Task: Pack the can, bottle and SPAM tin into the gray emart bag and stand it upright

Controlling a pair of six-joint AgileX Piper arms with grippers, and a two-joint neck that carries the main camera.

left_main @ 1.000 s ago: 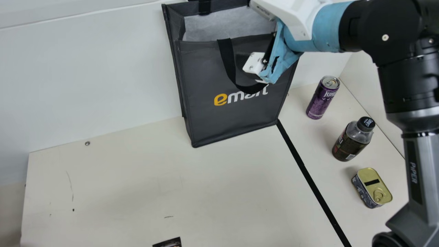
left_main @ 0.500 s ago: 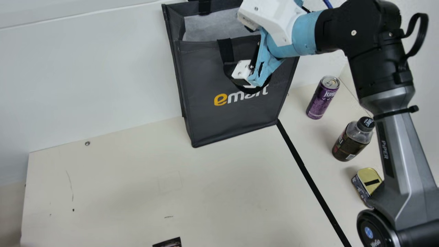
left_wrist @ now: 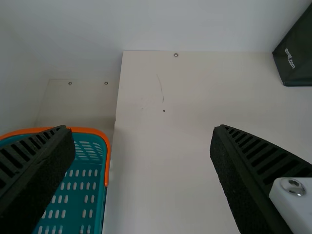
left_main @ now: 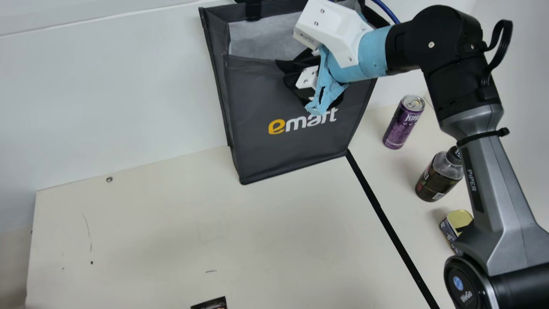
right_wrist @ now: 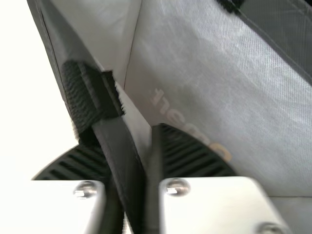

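In the main view the gray emart bag [left_main: 253, 94] stands upright against the back wall with its mouth open. My right gripper [left_main: 297, 66] is at its front rim. From the right wrist, my right gripper [right_wrist: 130, 153] is shut on the front rim and handle strap [right_wrist: 117, 151], one finger inside the bag. To the bag's right stand the purple can [left_main: 401, 124] and the dark bottle [left_main: 433, 180]. The SPAM tin [left_main: 454, 223] lies nearer, partly behind my right arm. My left gripper [left_wrist: 142, 134] is open and empty, away from the bag [left_wrist: 296, 58].
A teal basket with an orange rim [left_wrist: 105, 146] sits beside the table in the left wrist view. Black tape [left_main: 381, 210] runs between bag and items. A dark printed piece [left_main: 212, 304] shows at the main view's bottom edge.
My right gripper has moved left onto the bag's front rim, which now bends around it, and the strap is bunched there. The arm now covers part of the tin and bottle.
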